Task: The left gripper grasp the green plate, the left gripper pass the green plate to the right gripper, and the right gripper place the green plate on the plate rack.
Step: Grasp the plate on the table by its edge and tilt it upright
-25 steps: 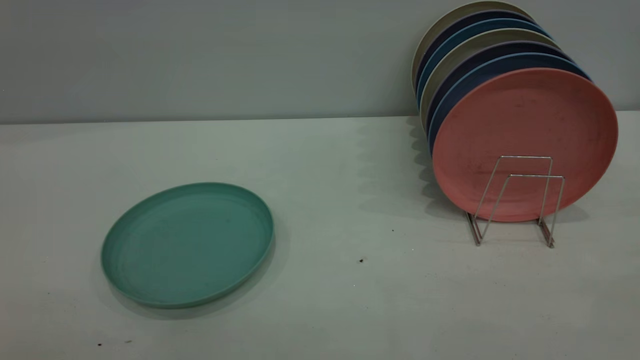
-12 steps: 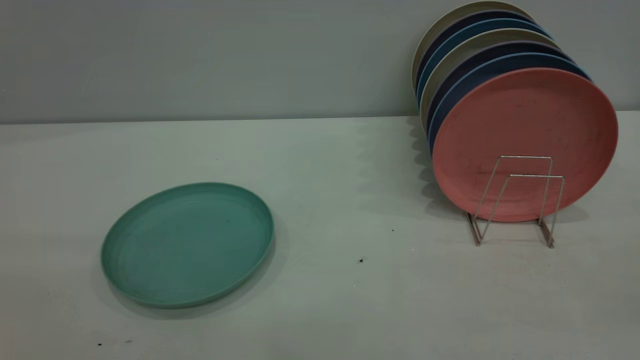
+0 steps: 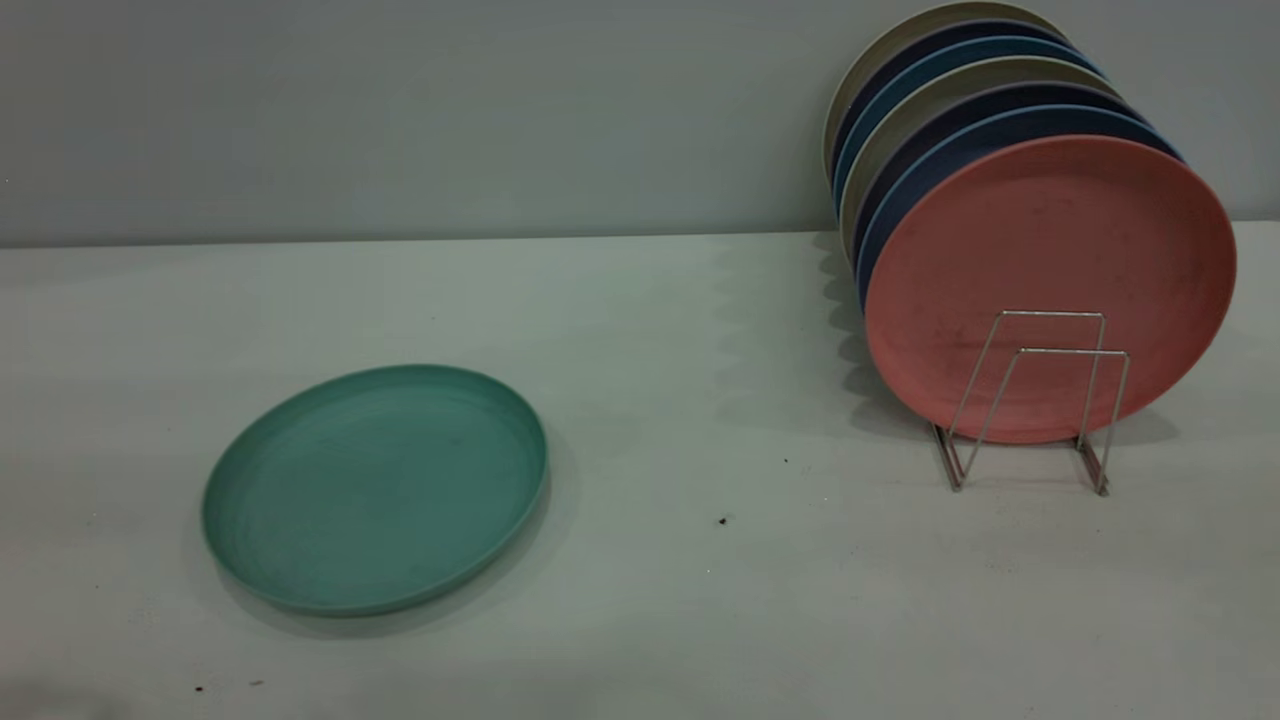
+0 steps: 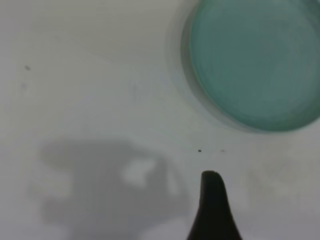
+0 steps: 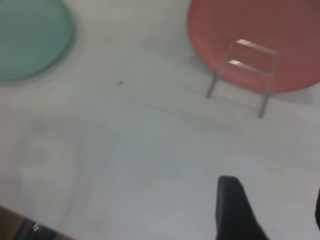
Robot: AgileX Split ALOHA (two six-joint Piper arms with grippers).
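Green plate: the round matte teal-green plastic plate [image 3: 375,488] lies flat on the pale grey table [image 3: 700,620], hollow side up. Being round, it has no long axis to point anywhere; its low raised rim runs all the way round.

Left gripper: only one black pointed finger [image 4: 214,207] of the left gripper shows in its wrist view, hovering above bare table with its shadow beside it. The green plate sits ahead of that fingertip, apart from it, untouched. The claw stands open; nothing is seen in it.

Right gripper: one black wedge finger [image 5: 235,209] of the right gripper shows, and a dark sliver at the frame edge may be the other. It hangs over bare table. Its gape I cannot judge.

Plate rack: the thin silver wire rack of trapezoid loops [image 3: 1035,400] stands ahead of the right claw, well apart from it. A salmon-pink plate [image 3: 1050,260] stands upright in it, with blue and beige plates [image 3: 960,100] stacked behind.
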